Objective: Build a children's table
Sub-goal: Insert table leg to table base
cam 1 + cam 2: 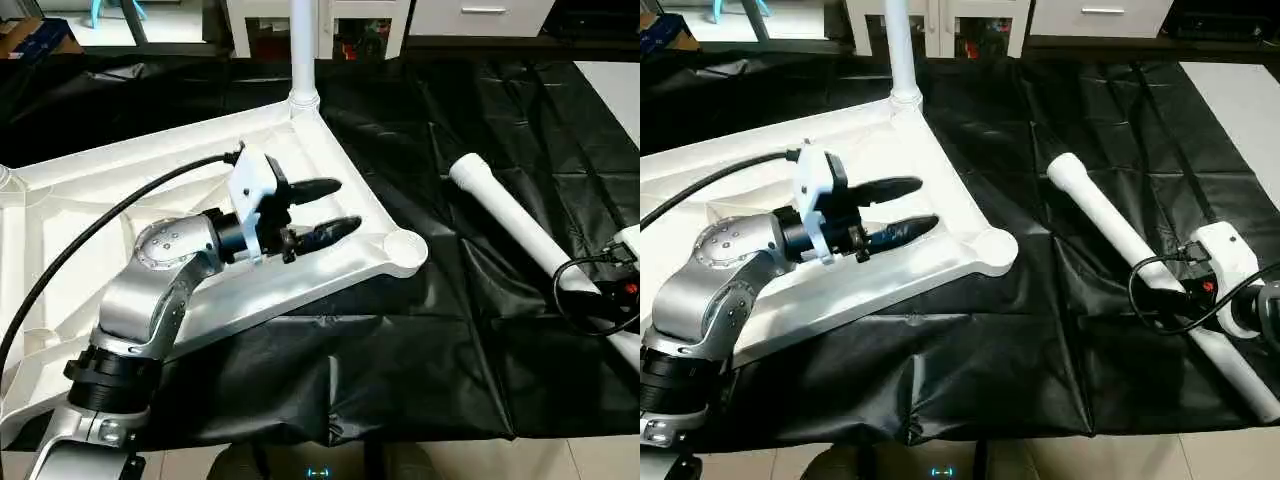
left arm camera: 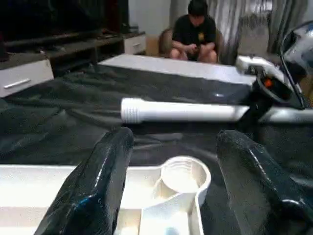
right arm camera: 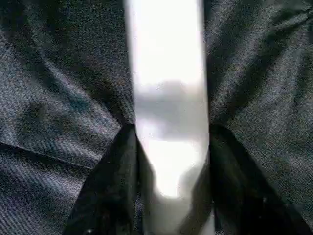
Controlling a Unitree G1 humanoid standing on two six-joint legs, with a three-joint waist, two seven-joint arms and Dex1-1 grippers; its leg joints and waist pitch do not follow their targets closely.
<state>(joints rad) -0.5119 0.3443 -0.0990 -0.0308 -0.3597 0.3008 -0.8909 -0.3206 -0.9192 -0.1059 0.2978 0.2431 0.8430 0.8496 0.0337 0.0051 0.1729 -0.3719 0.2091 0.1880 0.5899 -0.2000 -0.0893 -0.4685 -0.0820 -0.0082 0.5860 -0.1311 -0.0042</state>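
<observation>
So in the head views the tabletop (image 1: pixel 200 230) is lying upside down on the black cloth (image 1: pixel 400 340), ribs facing up, and the left gripper (image 1: pixel 325 208) is hovering over its near-right part with its fingers well apart and nothing between them, pointing toward the empty corner socket (image 1: pixel 402 247). One leg (image 1: pixel 303 50) is already standing upright in the far corner socket, though its top is getting cut off by the picture edge. A loose leg (image 1: pixel 1120 235) is lying on the cloth well apart from the tabletop, off to the right, and the right gripper (image 1: pixel 1223 262) is sitting over its near half; from up here its white housing and cable are covering the fingers, so the grip is hard to read. The left wrist view is giving the low angle: both black fingers (image 2: pixel 98 181) are spread wide with the empty socket (image 2: pixel 185 174) right between them, the loose leg (image 2: pixel 186 111) is lying across the cloth beyond, its ribbed end showing, and a person (image 2: pixel 195 32) is sitting in the background. The right wrist view is showing what the head views are hiding: that gripper's two fingers (image 3: pixel 112 186) are sitting on either side of the leg (image 3: pixel 168 98), pressed right up against it, with the leg running straight up between them.
</observation>
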